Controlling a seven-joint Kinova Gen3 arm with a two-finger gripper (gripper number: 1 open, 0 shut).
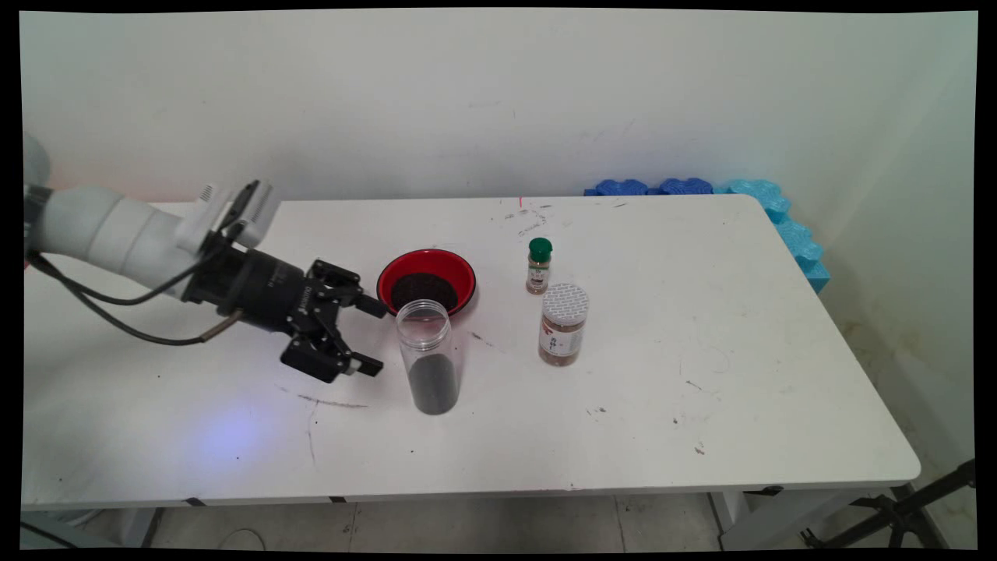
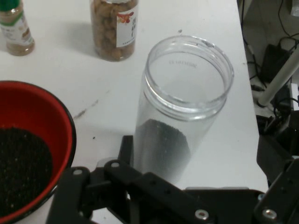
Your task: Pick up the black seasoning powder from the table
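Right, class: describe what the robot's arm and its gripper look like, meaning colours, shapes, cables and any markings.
The arm is made of rounded white links, ending in a black cylindrical wrist with small pale lettering too small to read. The gripper is black, with a jointed linkage held by silvery screws and two short fingers. Black cables loop beneath the arm, and a small white box sits above the wrist.

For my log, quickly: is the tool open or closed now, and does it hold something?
Tool: open, holding nothing, beside the clear jar.

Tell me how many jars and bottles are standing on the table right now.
3. The lidless clear jar with dark grains stands by the open gripper. The white-lidded jar is to its right in the main view. The green-capped bottle stands just behind that. None appear hidden.
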